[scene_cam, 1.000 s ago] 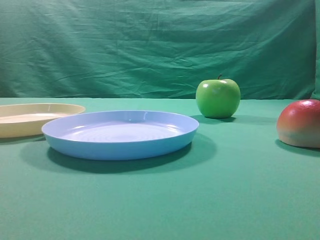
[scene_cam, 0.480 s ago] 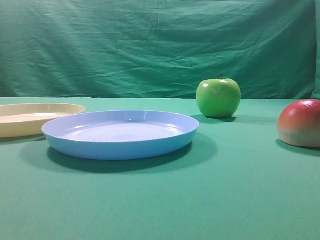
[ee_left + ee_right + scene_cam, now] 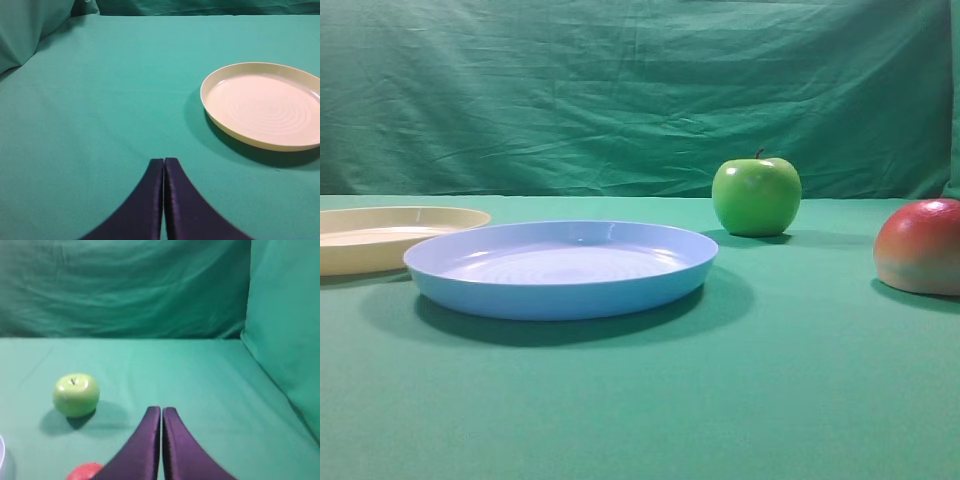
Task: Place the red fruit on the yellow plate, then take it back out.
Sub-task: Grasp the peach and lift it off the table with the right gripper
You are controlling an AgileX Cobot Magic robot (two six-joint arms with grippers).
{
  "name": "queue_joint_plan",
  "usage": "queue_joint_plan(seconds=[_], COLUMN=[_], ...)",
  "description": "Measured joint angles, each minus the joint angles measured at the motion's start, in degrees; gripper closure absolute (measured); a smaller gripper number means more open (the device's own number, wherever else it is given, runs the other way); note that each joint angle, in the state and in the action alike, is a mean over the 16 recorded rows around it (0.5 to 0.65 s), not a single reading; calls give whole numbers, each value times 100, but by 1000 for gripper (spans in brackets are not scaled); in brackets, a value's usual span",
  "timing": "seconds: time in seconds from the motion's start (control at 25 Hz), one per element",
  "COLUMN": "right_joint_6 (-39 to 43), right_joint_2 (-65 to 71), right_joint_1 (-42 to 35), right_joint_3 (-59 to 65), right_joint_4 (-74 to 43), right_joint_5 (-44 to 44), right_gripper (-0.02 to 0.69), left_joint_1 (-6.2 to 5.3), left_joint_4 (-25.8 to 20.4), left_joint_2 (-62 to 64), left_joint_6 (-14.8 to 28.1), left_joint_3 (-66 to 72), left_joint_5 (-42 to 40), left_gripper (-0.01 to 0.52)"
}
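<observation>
On the green cloth-covered worktop point(image 3: 620, 400), from left to right, lay the shallow round cream-yellow plastic plate point(image 3: 380, 238), a larger light blue round plate point(image 3: 560, 268), a shiny green apple point(image 3: 756, 196) and the glossy red fruit point(image 3: 920, 246) at the right edge, well apart from the yellow plate. The left gripper point(image 3: 164, 165) was clenched with nothing held, near that plate, and the right gripper point(image 3: 161, 412) was likewise clenched and held nothing.

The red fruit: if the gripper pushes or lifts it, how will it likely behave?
The red fruit looks rounded, so a push would probably roll it. Its glossy skin may slip between narrow fingers. It seems rigid, likely keeping its shape when squeezed.
</observation>
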Motion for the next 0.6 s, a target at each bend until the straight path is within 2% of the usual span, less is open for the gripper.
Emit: queue_joint_plan(seconds=[0.32, 0.6], right_joint_6=[-938, -1592], right_joint_2=[1020, 2169], right_joint_1=[285, 835], right_joint_3=[-696, -1198], right_joint_4=[614, 963], right_joint_5=[956, 1285], right_gripper=[665, 659], left_joint_1=[0, 0], left_joint_4=[0, 0], left_joint_2=[0, 0], left_joint_6=[0, 0], left_joint_3=[0, 0], left_joint_5=[0, 0], left_gripper=[514, 514])
